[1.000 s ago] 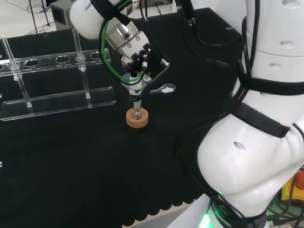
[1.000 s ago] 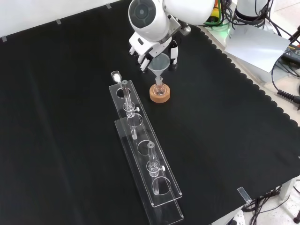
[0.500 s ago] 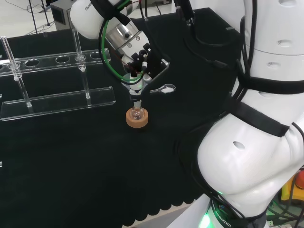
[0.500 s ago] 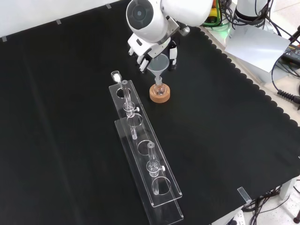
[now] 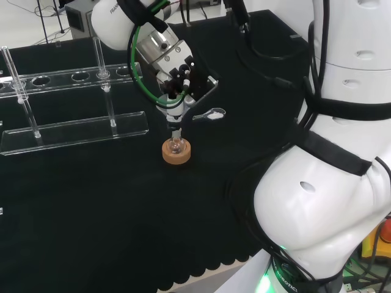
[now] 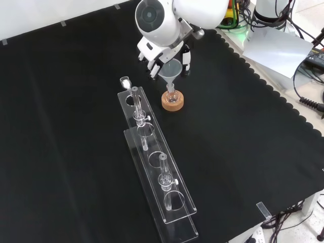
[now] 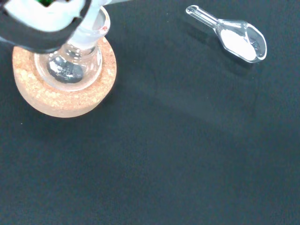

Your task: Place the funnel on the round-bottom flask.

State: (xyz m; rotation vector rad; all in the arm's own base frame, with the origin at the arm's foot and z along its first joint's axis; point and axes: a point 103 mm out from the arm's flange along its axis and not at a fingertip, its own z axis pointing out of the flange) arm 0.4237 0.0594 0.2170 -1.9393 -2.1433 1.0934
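In the front view, a long clear plastic rack [image 6: 157, 177] holding upright glass tubes lay on the black-clothed tabletop [image 6: 61, 126], down and to the left of the hand. A small clear scoop with white powder [image 6: 124, 81] lay just past the rack's upper end, to the left of the hand and apart from it. The black and white hand [image 6: 164, 53] came in from the top of that view, its fingers [image 6: 153, 68] curled around the rim of a clear cone-shaped funnel [image 6: 171, 71], pinching it from both sides. The funnel hung directly beneath the hand, its narrow stem pointing down at the neck of the small clear round-bottom flask [image 6: 172, 94]. Whether the stem had entered the neck could not be told. The flask sat upright in a round cork ring stand [image 6: 172, 102], straight below the hand.

In the head view, the hand [image 5: 181, 82] was above the cork ring [image 5: 176, 152], with the funnel [image 5: 173, 111] between them and the scoop [image 5: 211, 113] just to the right. The wrist view showed the flask [image 7: 70, 68] seated inside the cork ring [image 7: 63, 96], close under the hand [image 7: 42, 18], and the scoop [image 7: 232, 33] well off to one side.
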